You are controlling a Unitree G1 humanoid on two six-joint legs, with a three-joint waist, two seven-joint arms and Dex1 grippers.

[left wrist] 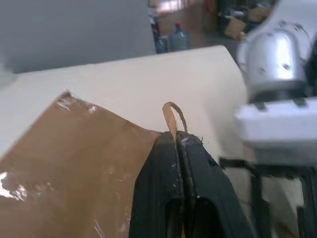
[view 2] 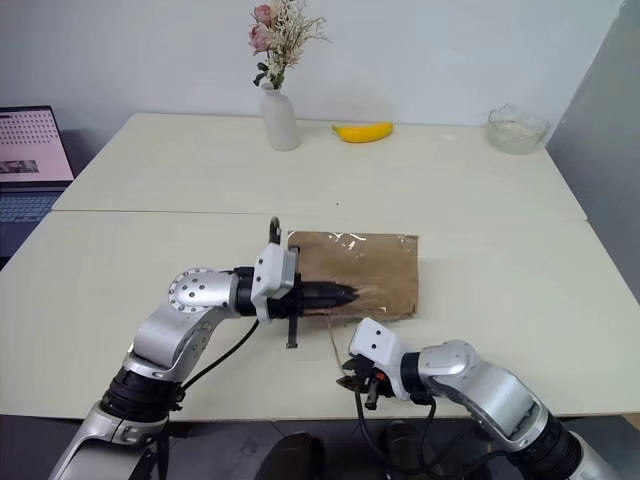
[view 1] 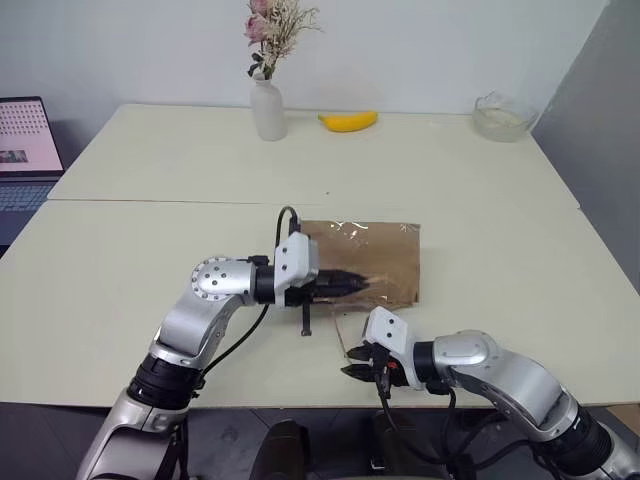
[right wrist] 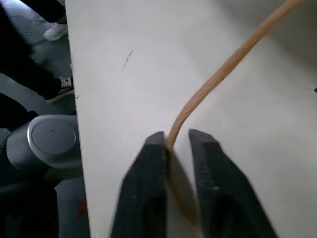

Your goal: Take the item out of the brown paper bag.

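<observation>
The brown paper bag (view 1: 375,260) lies flat on the near half of the table, its mouth toward me. My left gripper (view 1: 362,283) reaches in from the left, level, and is shut on one tan cord handle (left wrist: 171,116) at the bag's near edge; the loop sticks up past its fingertips (left wrist: 190,144). My right gripper (view 1: 350,372) is low by the table's front edge, closing on the other cord handle (right wrist: 228,67), which runs from its fingers back toward the bag. The item is hidden.
At the table's far side stand a white vase of dried flowers (view 1: 268,108), a yellow banana (view 1: 348,121) and a glass bowl (view 1: 503,117). A laptop (view 1: 25,150) sits off the left edge. The table's front edge (view 1: 300,405) is right under my right gripper.
</observation>
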